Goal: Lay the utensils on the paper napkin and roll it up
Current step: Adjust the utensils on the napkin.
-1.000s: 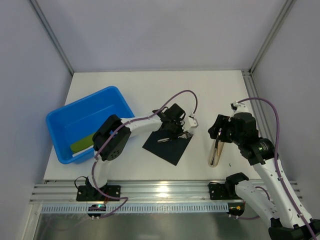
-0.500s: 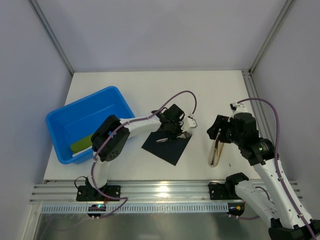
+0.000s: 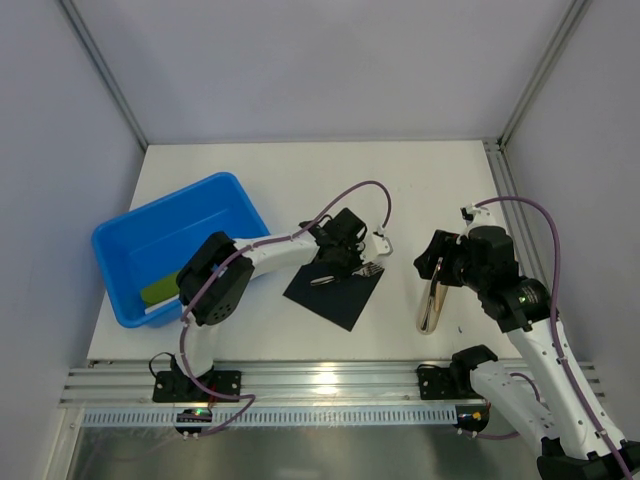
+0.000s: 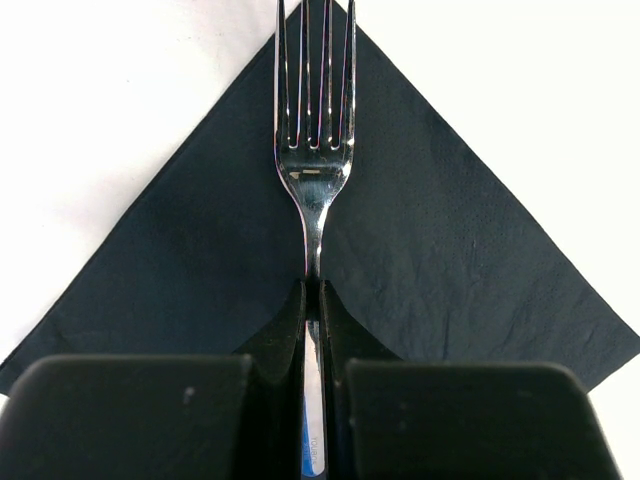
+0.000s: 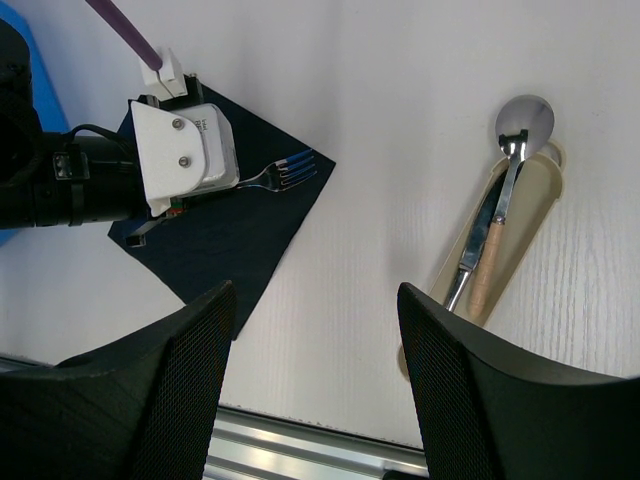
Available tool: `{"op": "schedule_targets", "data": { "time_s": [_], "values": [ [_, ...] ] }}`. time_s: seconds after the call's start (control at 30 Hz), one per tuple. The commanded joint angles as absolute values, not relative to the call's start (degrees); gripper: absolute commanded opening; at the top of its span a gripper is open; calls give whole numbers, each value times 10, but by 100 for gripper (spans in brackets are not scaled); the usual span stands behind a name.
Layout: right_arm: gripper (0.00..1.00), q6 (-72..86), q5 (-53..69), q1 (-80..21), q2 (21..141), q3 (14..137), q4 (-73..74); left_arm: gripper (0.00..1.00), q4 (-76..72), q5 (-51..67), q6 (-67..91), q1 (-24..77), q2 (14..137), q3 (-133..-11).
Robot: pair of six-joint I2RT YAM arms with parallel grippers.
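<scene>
My left hand [image 4: 312,296] stays closed on the fork [image 4: 315,175], pinching the handle just behind the neck. Over the last second it has barely moved, only drifting slightly. The fork still sits over the paper napkin [image 4: 450,260], lined along its diagonal with the tines toward the far corner. I cannot tell whether it already rests on the paper. I judge the placing all but done, with release next. My right hand [image 5: 315,295] hangs open and empty near the beige holder [image 5: 548,185], where the spoon [image 5: 523,120] lies with another piece.
</scene>
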State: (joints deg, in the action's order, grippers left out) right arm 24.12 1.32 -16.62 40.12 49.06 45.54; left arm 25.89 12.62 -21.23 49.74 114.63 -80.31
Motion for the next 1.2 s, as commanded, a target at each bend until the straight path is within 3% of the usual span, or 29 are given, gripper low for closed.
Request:
{"op": "schedule_targets", "data": {
  "time_s": [0.0,0.83,1.03,1.17],
  "values": [
    [69,243,21,-163,396,493,443,0,238,133,-207,495,1121,-793],
    [69,247,29,-163,403,496,440,1,247,138,-199,495,1161,-804],
    [69,249,32,-163,403,497,440,12,243,131,-192,495,1157,-802],
    [69,250,32,-163,403,495,440,30,237,126,-184,495,1151,-802]
  ]
}}
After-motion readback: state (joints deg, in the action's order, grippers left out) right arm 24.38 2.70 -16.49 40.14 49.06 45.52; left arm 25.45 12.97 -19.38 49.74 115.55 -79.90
